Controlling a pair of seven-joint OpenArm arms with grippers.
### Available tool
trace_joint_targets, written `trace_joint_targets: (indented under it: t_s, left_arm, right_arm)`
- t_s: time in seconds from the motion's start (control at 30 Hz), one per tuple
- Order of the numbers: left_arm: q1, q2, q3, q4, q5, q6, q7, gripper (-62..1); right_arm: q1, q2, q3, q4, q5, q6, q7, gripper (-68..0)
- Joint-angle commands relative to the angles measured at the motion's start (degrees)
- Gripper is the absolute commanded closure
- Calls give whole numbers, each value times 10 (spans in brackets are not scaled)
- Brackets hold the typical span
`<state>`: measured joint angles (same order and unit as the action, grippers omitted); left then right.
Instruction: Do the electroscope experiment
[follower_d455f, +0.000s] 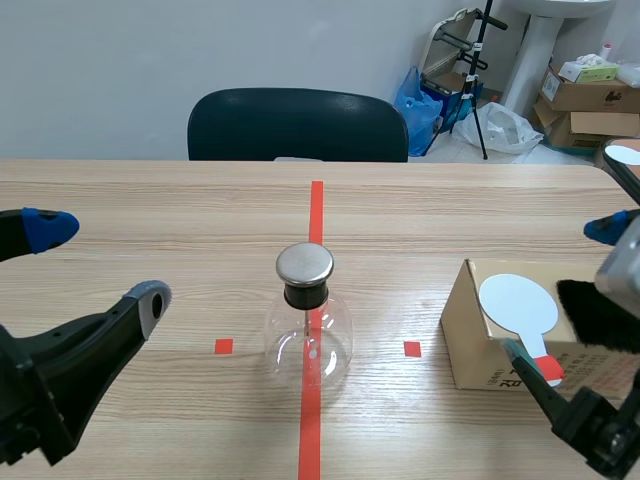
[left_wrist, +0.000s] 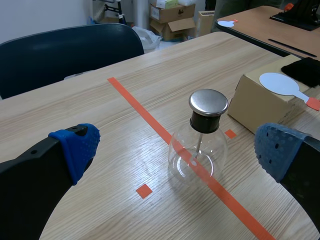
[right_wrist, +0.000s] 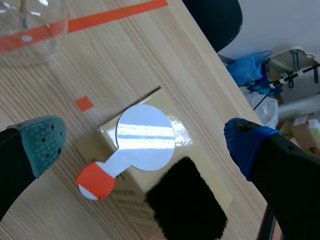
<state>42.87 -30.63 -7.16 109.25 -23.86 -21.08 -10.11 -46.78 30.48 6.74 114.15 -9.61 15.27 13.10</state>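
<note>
Your table (follower_d455f: 150, 200) carries an orange-red tape line down its middle, probably to fix where the apparatus stands. The cardboard box (follower_d455f: 468, 345) on the right likely serves as a raised rest, keeping the tools easy to pinch. The glass electroscope flask (follower_d455f: 307, 335) stands upright on the line, metal cap up, ahead of your left gripper (left_wrist: 175, 150), which is spread wide and empty. On the box lie a black fur pad (right_wrist: 187, 202) and, just beside it, a white disc paddle (right_wrist: 145, 136) whose orange-red handle seems to overhang the edge. Your right gripper (right_wrist: 144, 142) hovers above it, wide and empty.
</note>
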Motion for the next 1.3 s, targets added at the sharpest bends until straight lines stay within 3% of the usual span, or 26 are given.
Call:
trace_joint_targets:
  t_s: [0.0, 0.3, 0.43, 0.57, 0.6, 0.73, 0.93, 1.03, 1.17, 1.2, 1.27]
  left_arm:
    - [-2, 1, 1, 10, -4, -1, -8, -623]
    - [-2, 1, 1, 10, -4, -1, -8, -623]
    - [-2, 1, 1, 10, -4, -1, -8, -623]
    - [-2, 1, 1, 10, -4, -1, -3, -378]
    - [-2, 1, 1, 10, -4, -1, -3, -351]
    - [-2, 1, 1, 10, -4, -1, -3, -346]
    - [-2, 1, 1, 10, -4, -1, -4, -308]
    - [-2, 1, 1, 10, -4, -1, -4, -311]
    - [-2, 1, 1, 10, -4, -8, -4, -326]
    - [-2, 1, 1, 10, -4, -15, -4, -367]
    - [-2, 1, 1, 10, -4, -27, -5, -515]
  right_arm:
    - [-16, 4, 8, 13, -16, -24, 17, -679]
    - [-116, 4, 8, 14, -124, -143, 57, -679]
    - [-140, -2, 8, 14, -161, -170, 64, -679]
    - [-152, -39, 8, 13, -220, -186, 68, -679]
    - [-155, -50, 7, 13, -234, -193, 70, -679]
    - [-156, -89, 7, 6, -292, -216, 80, -679]
    - [-156, -123, 7, -16, -366, -224, 79, -679]
    - [-153, -127, -3, -33, -386, -235, 83, -679]
    - [-134, -127, -29, -75, -412, -301, 83, -679]
    - [-127, -127, -35, -89, -417, -322, 82, -679]
    - [-108, -127, -49, -120, -429, -364, 80, -679]
